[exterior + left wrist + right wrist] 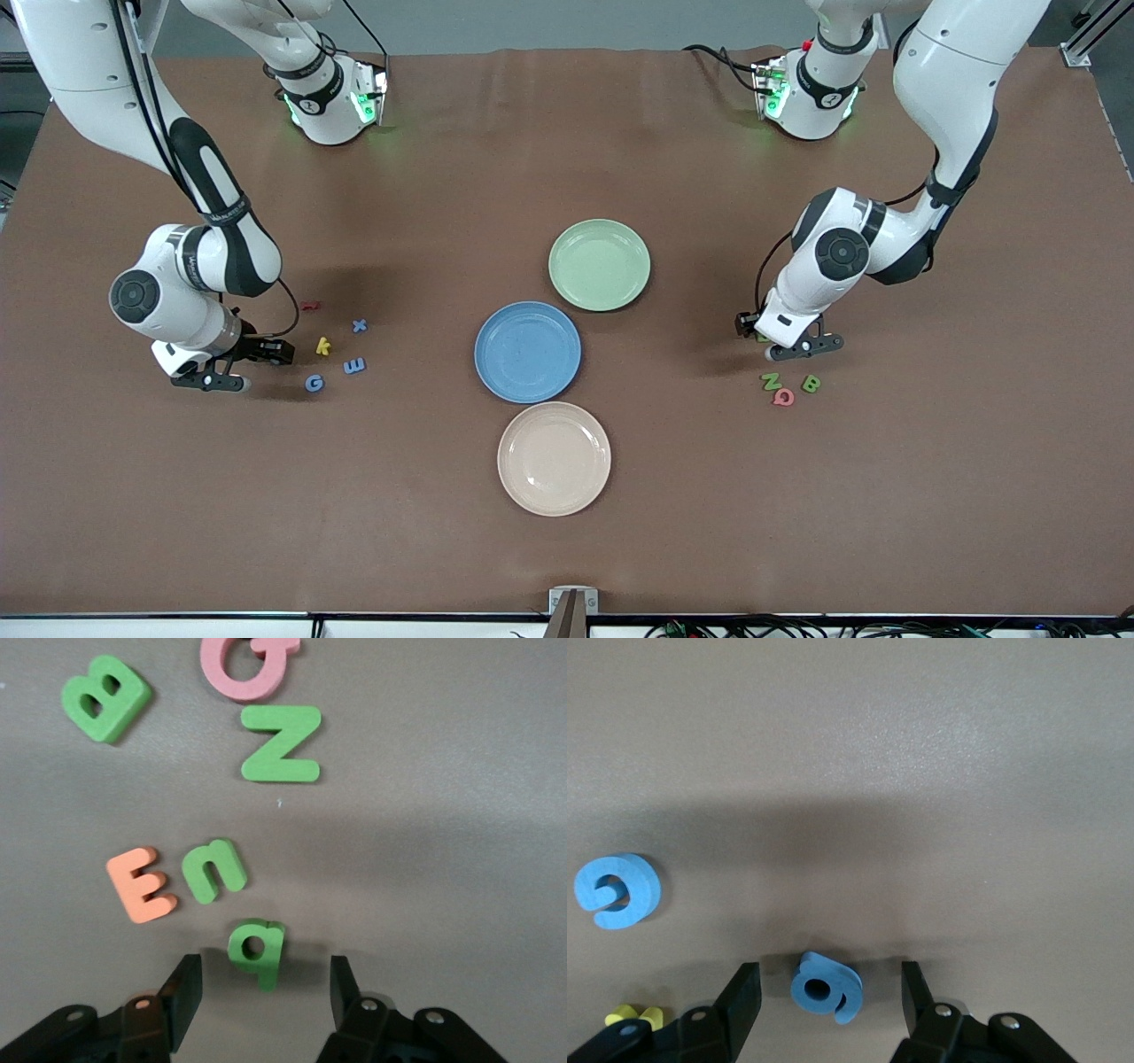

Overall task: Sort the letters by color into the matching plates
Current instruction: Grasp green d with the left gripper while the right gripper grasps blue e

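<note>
A brown table (567,549) carries everything, with the two arm bases standing along its top edge in the front view. Toward the right arm's end, the right gripper (209,381) is low over the table, its fingers (740,997) spread apart on either side of a blue 6-shape (826,987) and not touching it. Just beside it lie the blue G (314,383), blue E (354,365), yellow k (323,346), blue x (359,325) and a dark red piece (308,306). In the middle sit three plates: the green plate (599,264) farthest from the front camera, the blue plate (527,351) close to its rim, the beige plate (554,457) nearest. Toward the left arm's end, the left gripper (804,348) is low too, fingers (184,988) open around the green q (258,949) with gaps on both sides. The green u (213,870) and orange E (140,883) lie near it, then the green N (771,381), pink Q (783,397) and green B (810,383).
</note>
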